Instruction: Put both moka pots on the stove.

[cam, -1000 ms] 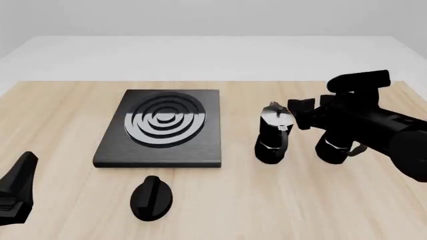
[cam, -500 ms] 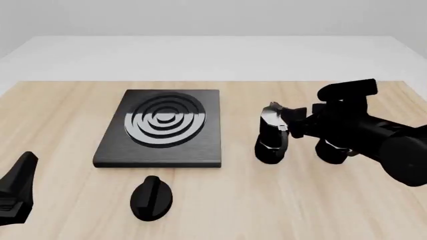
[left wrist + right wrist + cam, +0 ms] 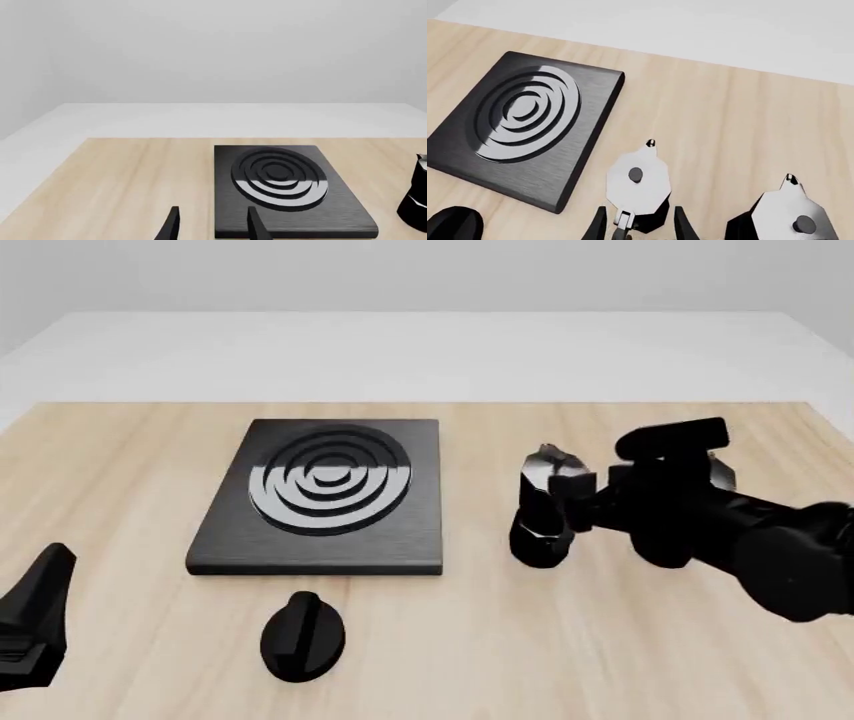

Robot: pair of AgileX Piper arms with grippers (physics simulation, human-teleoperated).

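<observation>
The stove lies flat left of the table's middle, with nothing on it. One moka pot stands upright on the wood to its right. My right gripper is open at that pot's right side. In the right wrist view its fingers flank the pot's handle. The second moka pot stands just to the right, mostly hidden behind my right arm in the front view. My left gripper hangs open and empty at the near left corner, facing the stove.
A black oval knob lies on the wood in front of the stove's near edge. The table's far edge runs behind the stove, with a white floor beyond it.
My right arm has moved left and lower, bringing its open fingers up to the nearer moka pot's handle side. Both pots and the left arm stay where they were.
</observation>
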